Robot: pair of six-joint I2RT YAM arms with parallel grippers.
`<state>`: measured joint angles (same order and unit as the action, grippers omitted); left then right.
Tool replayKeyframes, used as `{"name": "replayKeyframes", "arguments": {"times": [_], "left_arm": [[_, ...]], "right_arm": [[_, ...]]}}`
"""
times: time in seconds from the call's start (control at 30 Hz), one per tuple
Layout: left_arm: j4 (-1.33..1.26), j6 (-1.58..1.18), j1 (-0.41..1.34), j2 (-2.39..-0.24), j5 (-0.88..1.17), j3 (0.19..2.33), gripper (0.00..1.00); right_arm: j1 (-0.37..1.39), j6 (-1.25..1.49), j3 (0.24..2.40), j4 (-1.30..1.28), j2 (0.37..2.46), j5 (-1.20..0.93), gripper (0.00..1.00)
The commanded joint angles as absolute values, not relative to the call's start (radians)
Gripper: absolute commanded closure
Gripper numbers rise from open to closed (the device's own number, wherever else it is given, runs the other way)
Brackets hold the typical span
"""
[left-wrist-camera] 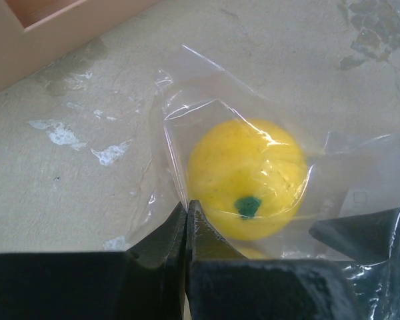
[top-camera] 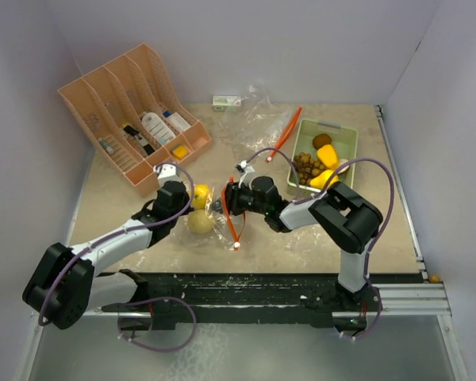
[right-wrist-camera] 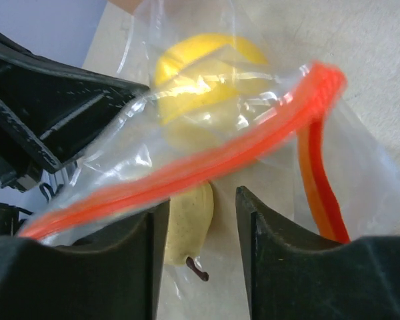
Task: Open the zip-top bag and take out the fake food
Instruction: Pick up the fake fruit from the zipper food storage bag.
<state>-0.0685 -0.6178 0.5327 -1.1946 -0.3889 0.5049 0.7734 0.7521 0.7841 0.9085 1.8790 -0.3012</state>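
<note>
The clear zip-top bag (top-camera: 222, 216) with a red zip strip (right-wrist-camera: 207, 163) lies at mid-table. Inside it are two pieces of fake food: a yellow lemon (left-wrist-camera: 247, 177) and a pale pear (right-wrist-camera: 190, 227) with a brown stem. My left gripper (left-wrist-camera: 186, 205) is shut, pinching the bag's film just beside the lemon (top-camera: 200, 194). From the other side, my right gripper (right-wrist-camera: 201, 200) stands open at the bag's mouth. Its fingertips reach past the blurred zip strip into the bag and nothing is clamped between them. The pear (top-camera: 202, 223) lies under that gap.
A green bin (top-camera: 345, 135) at the right holds several more toy food pieces. An empty clear bag with an orange zip (top-camera: 286, 132) lies to the left of it. An orange rack (top-camera: 115, 99) with bottles stands at the back left, and a small box (top-camera: 226, 101) sits by the back wall.
</note>
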Motion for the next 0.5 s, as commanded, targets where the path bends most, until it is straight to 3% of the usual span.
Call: {"name": "replayKeyframes", "arguments": {"times": [0.0,0.07,0.13,0.3,0.47], "left_arm": [[-0.054,-0.621,0.532,-1.177,-0.428,0.492,1.00],[-0.058,-0.620,0.532,-1.189,-0.432,0.491,1.00],[-0.068,-0.618,0.531,-1.208,-0.427,0.496,1.00],[-0.083,-0.611,0.532,-1.231,-0.430,0.505,1.00],[-0.084,-0.583,0.528,-1.243,-0.445,0.519,1.00]], "right_arm": [[0.781,0.791,0.806,0.999,1.903,-0.362,0.47],[0.782,0.792,0.799,0.998,1.908,-0.364,0.39],[0.781,0.798,0.780,1.013,1.909,-0.372,0.38],[0.781,0.816,0.697,1.093,1.893,-0.392,0.49],[0.781,0.836,0.652,1.147,1.899,-0.406,0.52]]}}
